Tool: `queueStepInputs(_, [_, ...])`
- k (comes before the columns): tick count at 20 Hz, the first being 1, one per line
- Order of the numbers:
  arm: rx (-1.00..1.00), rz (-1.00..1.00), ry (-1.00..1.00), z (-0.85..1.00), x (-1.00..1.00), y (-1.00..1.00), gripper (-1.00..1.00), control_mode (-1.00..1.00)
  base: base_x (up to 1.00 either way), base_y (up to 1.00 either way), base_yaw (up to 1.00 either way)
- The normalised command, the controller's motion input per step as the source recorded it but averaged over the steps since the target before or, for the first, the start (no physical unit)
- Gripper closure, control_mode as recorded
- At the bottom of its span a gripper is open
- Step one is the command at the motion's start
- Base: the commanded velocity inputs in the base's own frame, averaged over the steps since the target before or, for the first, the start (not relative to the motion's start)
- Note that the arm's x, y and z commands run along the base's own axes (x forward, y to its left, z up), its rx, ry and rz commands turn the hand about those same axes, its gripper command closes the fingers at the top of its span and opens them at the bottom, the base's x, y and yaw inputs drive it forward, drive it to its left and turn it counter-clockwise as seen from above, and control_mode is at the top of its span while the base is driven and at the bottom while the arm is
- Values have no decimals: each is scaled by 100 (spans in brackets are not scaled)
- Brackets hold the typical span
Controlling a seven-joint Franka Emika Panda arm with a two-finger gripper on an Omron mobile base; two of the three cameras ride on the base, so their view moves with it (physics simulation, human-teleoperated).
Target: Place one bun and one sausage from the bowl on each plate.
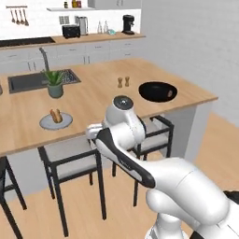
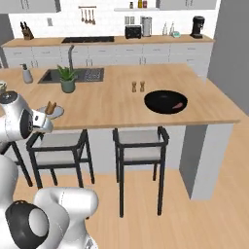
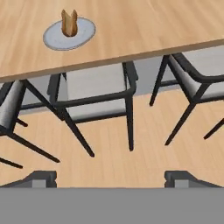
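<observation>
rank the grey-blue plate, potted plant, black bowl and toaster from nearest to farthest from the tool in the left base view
1. grey-blue plate, at the island's near edge, left of the tool.
2. potted plant, farther in, beside the sink.
3. black bowl, toward the island's right end.
4. toaster, on the back counter.

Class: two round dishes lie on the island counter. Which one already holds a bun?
The pale grey-blue plate near the potted plant: a bun lies on it. The black bowl toward the counter's far end holds a sausage.

White glossy arm (image 1: 140,154), rounded bulky links, dark grey joint bands and round caps; two small dark fingers (image 3: 41,178).
</observation>
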Motion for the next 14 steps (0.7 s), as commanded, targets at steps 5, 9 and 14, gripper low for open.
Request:
queueStepInputs(5, [0,0,0,0,0,0,-100,100,57,-100,-22])
queueStepInputs(9, [0,0,0,0,0,0,-100,100,71,-100,-7])
queueStepInputs(14, [0,0,0,0,0,0,-100,100,93,-100,-10])
